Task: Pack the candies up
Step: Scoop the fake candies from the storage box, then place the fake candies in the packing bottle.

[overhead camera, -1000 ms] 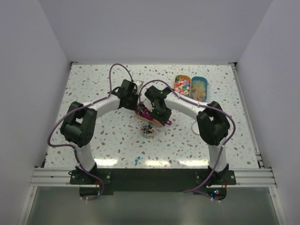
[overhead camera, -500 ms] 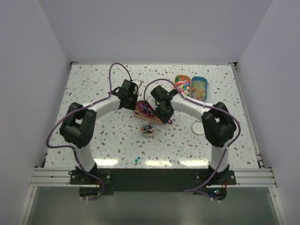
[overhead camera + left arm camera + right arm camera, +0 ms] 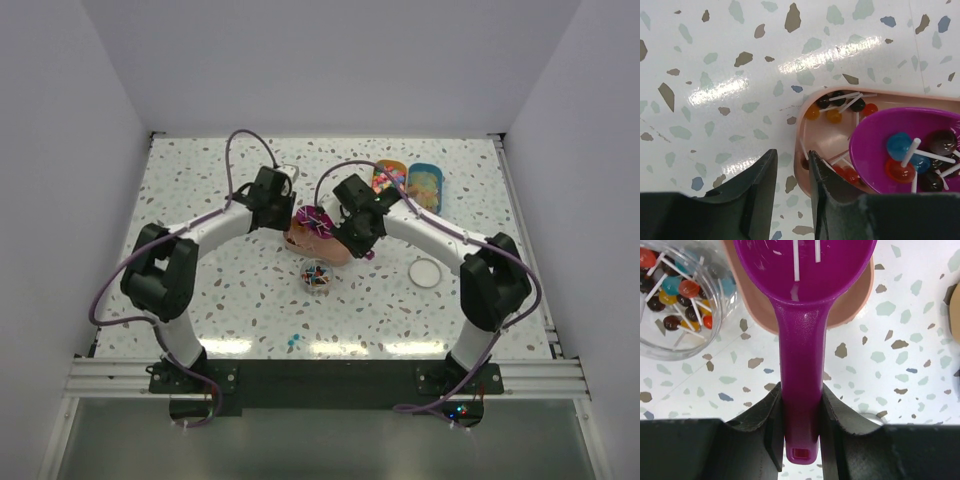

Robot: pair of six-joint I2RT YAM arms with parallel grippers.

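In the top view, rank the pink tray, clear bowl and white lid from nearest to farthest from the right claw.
1. The pink tray, right beside the right claw.
2. The clear bowl, just nearer the bases than the tray.
3. The white lid, off to the claw's right.

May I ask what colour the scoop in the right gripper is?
The plastic scoop is glossy magenta, clearest in the right wrist view.
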